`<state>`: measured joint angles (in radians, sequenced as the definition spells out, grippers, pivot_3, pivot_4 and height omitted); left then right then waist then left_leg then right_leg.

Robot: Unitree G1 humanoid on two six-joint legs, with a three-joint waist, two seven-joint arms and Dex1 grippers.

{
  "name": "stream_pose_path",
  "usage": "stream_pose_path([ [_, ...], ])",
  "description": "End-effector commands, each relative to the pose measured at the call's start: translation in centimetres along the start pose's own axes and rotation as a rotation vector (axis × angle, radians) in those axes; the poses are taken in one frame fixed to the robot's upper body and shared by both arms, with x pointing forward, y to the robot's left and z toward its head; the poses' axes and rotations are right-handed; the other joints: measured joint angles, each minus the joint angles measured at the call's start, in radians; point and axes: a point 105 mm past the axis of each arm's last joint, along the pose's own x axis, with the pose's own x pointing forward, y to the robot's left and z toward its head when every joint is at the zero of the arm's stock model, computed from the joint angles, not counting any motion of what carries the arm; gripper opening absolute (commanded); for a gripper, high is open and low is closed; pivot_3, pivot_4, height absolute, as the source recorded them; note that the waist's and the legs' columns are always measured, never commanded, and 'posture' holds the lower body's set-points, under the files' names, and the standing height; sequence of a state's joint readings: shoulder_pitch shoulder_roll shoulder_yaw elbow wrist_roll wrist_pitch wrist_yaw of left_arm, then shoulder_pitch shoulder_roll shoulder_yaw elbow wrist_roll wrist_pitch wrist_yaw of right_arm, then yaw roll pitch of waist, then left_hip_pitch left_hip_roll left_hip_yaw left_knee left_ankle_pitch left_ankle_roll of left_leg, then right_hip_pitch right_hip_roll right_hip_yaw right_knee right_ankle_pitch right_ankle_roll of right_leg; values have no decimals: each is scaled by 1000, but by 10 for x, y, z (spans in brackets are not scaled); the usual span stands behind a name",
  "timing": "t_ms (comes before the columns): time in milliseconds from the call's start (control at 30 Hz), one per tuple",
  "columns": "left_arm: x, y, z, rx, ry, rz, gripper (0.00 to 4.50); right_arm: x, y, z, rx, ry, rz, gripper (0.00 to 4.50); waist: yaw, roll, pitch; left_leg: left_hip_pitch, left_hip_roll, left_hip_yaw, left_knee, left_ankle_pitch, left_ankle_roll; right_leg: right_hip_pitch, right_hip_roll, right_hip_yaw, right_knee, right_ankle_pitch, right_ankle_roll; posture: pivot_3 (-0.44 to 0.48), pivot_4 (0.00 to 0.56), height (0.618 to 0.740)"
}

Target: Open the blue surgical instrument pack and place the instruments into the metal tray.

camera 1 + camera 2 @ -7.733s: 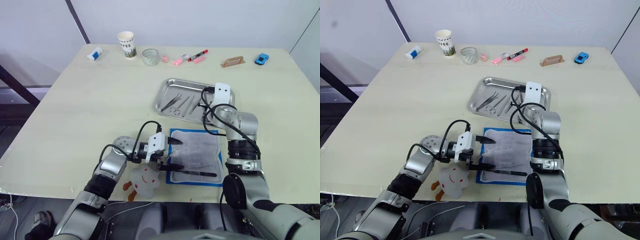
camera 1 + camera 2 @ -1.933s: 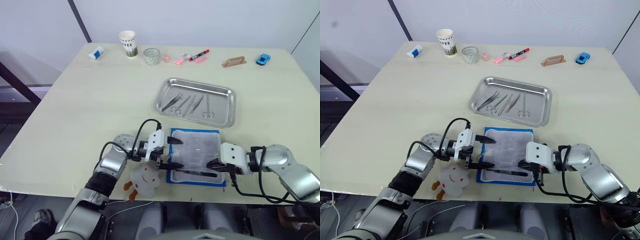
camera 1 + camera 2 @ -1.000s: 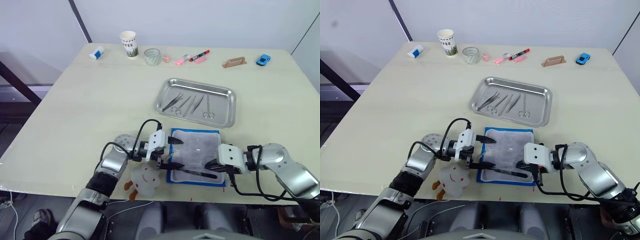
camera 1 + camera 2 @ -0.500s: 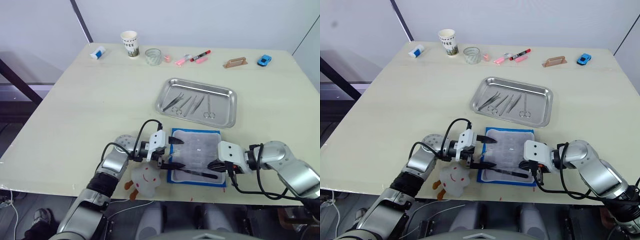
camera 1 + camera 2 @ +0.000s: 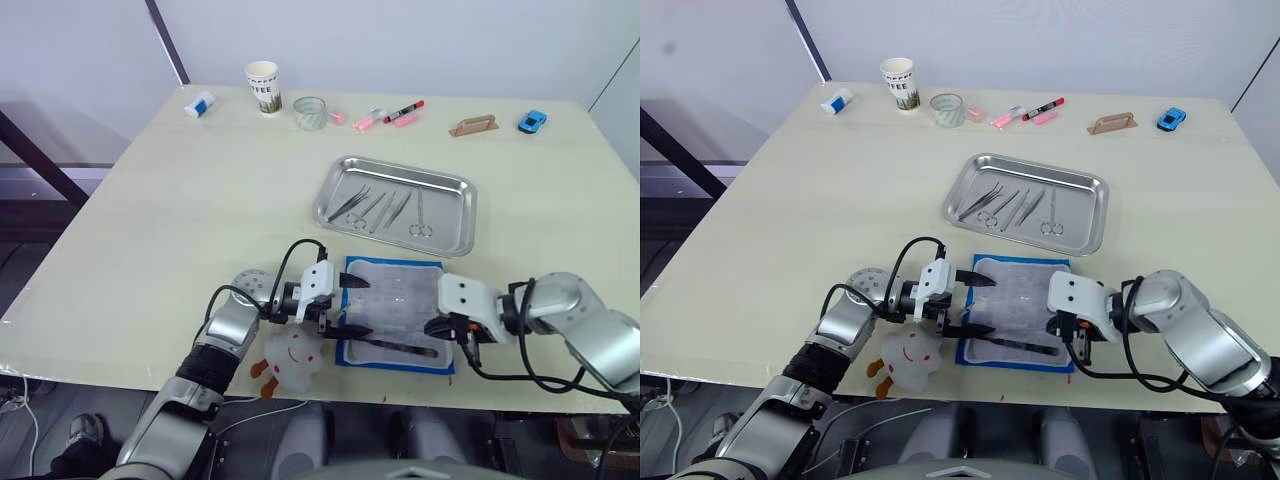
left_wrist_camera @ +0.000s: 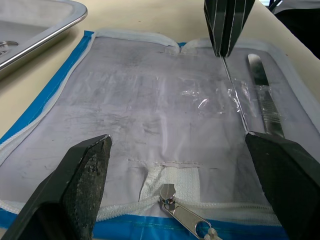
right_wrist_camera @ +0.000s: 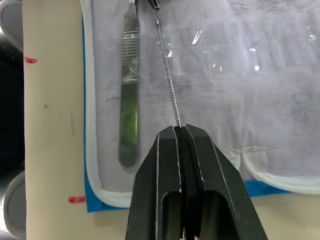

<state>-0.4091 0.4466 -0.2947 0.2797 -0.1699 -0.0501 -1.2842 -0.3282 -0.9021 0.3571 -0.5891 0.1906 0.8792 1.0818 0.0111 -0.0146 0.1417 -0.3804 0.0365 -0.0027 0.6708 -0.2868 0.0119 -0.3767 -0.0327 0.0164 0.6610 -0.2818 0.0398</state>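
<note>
The right hand [image 7: 181, 131] is clamped on a thin probe [image 7: 167, 80] whose long axis runs sideways across the opened pack [image 6: 150, 110]. The left hand [image 6: 175, 165], spread apart, straddles the pack's opposite edge.

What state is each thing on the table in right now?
Blue surgical instrument pack: unzipped, lying open.
Metal tray: holds several instruments.
Thin probe: pinched at one end by the right end effector.
Flat handle: lying in the pack.
Left end effector: open over the pack.
</note>
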Motion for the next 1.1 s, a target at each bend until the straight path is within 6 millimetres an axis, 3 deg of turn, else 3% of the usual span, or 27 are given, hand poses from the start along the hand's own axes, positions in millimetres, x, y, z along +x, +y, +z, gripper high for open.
stream_pose_path([
  [33, -1, -8, -18, -71, 54, -14, 4500, -6, 1, 6, -33, 3, -10, 29, 0, 0, 0, 0, 0, 0, 0, 0, 0, 0, 0, 0, 0, 0, 0, 0, 150, 740],
  [800, 1, -7, -15, -75, 56, -6, 4500, -55, -4, -33, 44, 115, -100, 29, 1, 0, 0, 0, 0, 0, 0, 0, 0, 0, 0, 0, 0, 0, 0, 0, 150, 740],
  [1000, 0, -7, -17, -75, 57, -2, 4500, -70, -4, -29, 134, 2, -102, 29, 2, 0, 0, 0, 0, 1, 0, 0, 0, 0, 0, 0, 0, 0, 0, 0, 150, 740],
  [1100, 1, -7, -17, -75, 55, -1, 4500, -77, -12, -15, 187, -116, -136, 29, 2, 0, 0, 0, 0, 0, 0, 0, 0, 0, 0, 0, 0, 0, 0, 0, 150, 740],
])
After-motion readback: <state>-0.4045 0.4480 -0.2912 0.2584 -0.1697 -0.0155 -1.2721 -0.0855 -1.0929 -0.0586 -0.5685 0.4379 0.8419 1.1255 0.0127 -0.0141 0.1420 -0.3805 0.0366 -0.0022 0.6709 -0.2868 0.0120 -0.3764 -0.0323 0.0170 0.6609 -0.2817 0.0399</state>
